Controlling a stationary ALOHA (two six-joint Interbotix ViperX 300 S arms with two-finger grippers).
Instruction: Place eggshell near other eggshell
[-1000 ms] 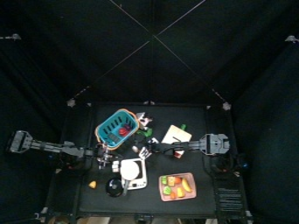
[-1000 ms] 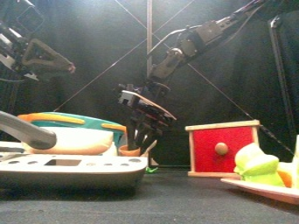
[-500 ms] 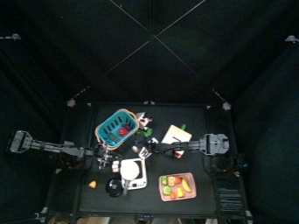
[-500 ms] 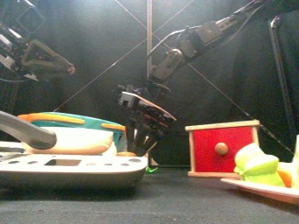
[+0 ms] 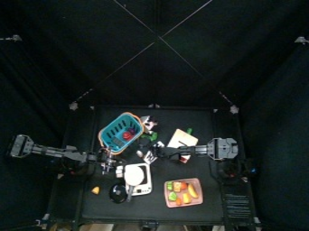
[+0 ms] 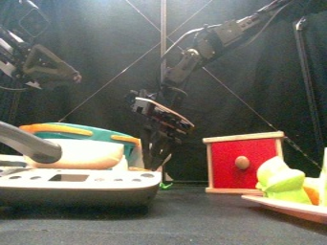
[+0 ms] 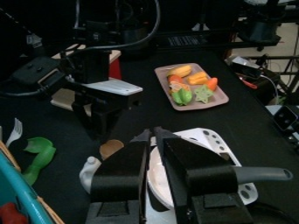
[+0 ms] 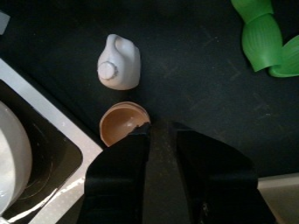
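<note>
A brown eggshell (image 8: 125, 124) lies open side up on the black table, just ahead of my right gripper's (image 8: 159, 140) jaw tips. A white toy jug (image 8: 119, 63) lies about an egg's width beyond it, and the two do not touch. The left wrist view shows the same pair, brown eggshell (image 7: 111, 149) beside white toy jug, under the right arm. From the front, the right gripper (image 6: 151, 153) hangs low behind the white device with its fingers apart and nothing between them. My left gripper (image 7: 152, 162) hovers over a white dish (image 7: 211, 149), jaws close together.
A green toy (image 8: 267, 39) lies beyond the eggshell and jug. A teal basket (image 5: 121, 131) stands at the back left, a red box (image 6: 243, 163) to the right, and a tray of toy food (image 5: 183, 191) near the front. A white flat device (image 6: 76, 182) fills the front left.
The right gripper's fingers have spread slightly above the brown eggshell. Both arms stay where they were.
</note>
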